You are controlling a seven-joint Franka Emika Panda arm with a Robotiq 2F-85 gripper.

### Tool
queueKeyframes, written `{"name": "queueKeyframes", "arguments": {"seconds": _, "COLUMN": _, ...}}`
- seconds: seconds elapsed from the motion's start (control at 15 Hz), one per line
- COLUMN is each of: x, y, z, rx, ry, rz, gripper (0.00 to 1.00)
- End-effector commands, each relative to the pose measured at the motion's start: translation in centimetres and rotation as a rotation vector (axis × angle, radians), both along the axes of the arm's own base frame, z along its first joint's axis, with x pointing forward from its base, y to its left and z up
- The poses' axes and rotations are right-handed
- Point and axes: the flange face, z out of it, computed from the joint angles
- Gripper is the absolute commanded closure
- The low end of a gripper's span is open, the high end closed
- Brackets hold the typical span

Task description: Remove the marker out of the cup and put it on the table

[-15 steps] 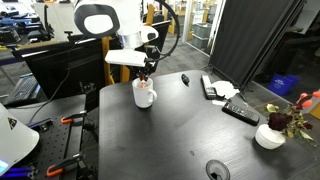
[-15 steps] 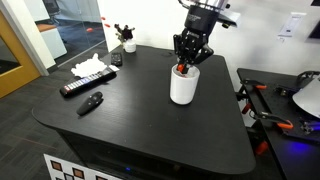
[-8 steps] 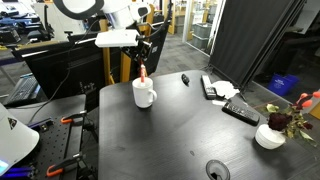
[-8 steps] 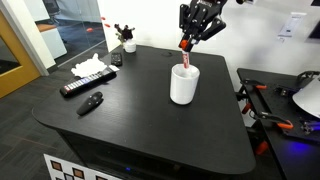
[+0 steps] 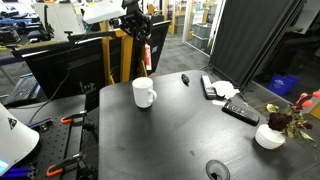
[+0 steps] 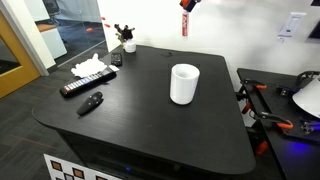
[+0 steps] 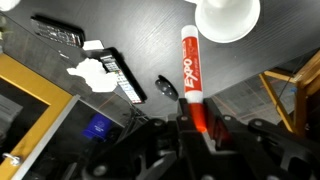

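Observation:
My gripper (image 5: 141, 27) is raised high above the table and is shut on the red-orange and white marker (image 7: 191, 75), which hangs from the jaws (image 7: 198, 122) in the wrist view. In an exterior view the marker (image 5: 147, 57) hangs well above the cup. In an exterior view the marker's red and white body shows near the top edge. The white cup (image 5: 143, 92) stands upright and empty-looking on the black table (image 5: 180, 135). It also shows in an exterior view (image 6: 184, 83) and the wrist view (image 7: 227, 18).
A small black object (image 5: 184, 79), remotes (image 5: 240, 111) and white papers (image 5: 222, 90) lie toward one side. A white bowl with dark red flowers (image 5: 272, 133) stands near an edge. A round grommet (image 5: 217, 171) is in the table's front.
My gripper rose straight up with the marker. The marker came fully out of the cup and now hangs high above it.

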Motion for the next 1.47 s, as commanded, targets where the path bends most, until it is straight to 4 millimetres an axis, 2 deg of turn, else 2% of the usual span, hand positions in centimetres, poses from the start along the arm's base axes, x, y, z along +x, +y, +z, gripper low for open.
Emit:
{"name": "queueKeyframes", "arguments": {"seconds": 0.0, "x": 0.3, "y": -3.1, "z": 1.3, "rx": -0.014, "ry": 0.017, "rz": -0.140, "gripper": 0.95}}
{"name": "queueKeyframes", "arguments": {"seconds": 0.4, "x": 2.0, "y": -8.1, "z": -1.3, "rx": -0.032, "ry": 0.105, "rz": -0.353, "gripper": 0.95}}
{"name": "queueKeyframes", "arguments": {"seconds": 0.93, "x": 6.2, "y": -11.5, "z": -8.7, "rx": -0.006, "ry": 0.264, "rz": -0.510, "gripper": 0.95}}
{"name": "queueKeyframes", "arguments": {"seconds": 1.4, "x": 10.6, "y": -14.8, "z": -14.0, "rx": 0.014, "ry": 0.337, "rz": -0.651, "gripper": 0.95}}
